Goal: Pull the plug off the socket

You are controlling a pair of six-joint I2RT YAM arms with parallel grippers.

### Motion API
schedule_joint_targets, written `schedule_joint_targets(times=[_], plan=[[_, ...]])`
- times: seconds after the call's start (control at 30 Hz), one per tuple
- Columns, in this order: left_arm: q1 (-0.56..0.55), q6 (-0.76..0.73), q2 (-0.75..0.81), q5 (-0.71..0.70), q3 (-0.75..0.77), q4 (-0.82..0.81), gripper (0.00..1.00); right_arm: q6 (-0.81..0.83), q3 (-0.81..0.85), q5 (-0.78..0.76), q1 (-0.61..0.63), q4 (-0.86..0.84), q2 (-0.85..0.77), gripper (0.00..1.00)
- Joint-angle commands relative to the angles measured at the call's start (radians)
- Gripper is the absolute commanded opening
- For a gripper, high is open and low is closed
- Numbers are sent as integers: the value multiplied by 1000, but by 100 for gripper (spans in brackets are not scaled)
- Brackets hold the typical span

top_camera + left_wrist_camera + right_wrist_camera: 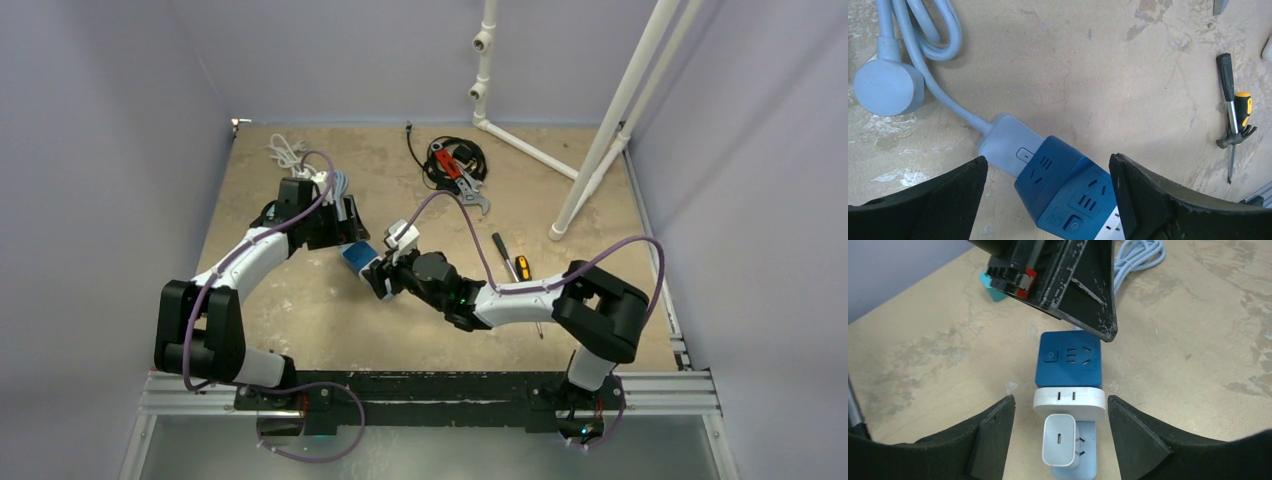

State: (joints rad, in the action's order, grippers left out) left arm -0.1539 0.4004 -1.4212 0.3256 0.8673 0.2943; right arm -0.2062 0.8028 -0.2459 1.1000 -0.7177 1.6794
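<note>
The socket is a blue cube with a white band and a pale blue face. A white charger plug sits in that pale blue face. My right gripper is open, with one finger on each side of the plug and not touching it. My left gripper is open and hovers above the other end of the blue cube. One of its fingers shows at the top of the right wrist view. In the top view both grippers, left and right, meet at the cube.
The socket's pale blue cable and round plug lie behind the cube. A hammer and screwdriver lie to the right. A wrench on a black cable coil lies at the back. A white pipe frame stands back right.
</note>
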Motion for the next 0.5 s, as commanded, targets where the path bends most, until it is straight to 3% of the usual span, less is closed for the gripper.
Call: schedule_joint_targets(times=[0.0, 0.47], plan=[[-14, -11, 16, 21, -5, -23, 90, 11, 59, -81, 18, 50, 30, 70], [-55, -17, -5, 22, 4, -16, 83, -6, 65, -74, 37, 79, 73, 68]])
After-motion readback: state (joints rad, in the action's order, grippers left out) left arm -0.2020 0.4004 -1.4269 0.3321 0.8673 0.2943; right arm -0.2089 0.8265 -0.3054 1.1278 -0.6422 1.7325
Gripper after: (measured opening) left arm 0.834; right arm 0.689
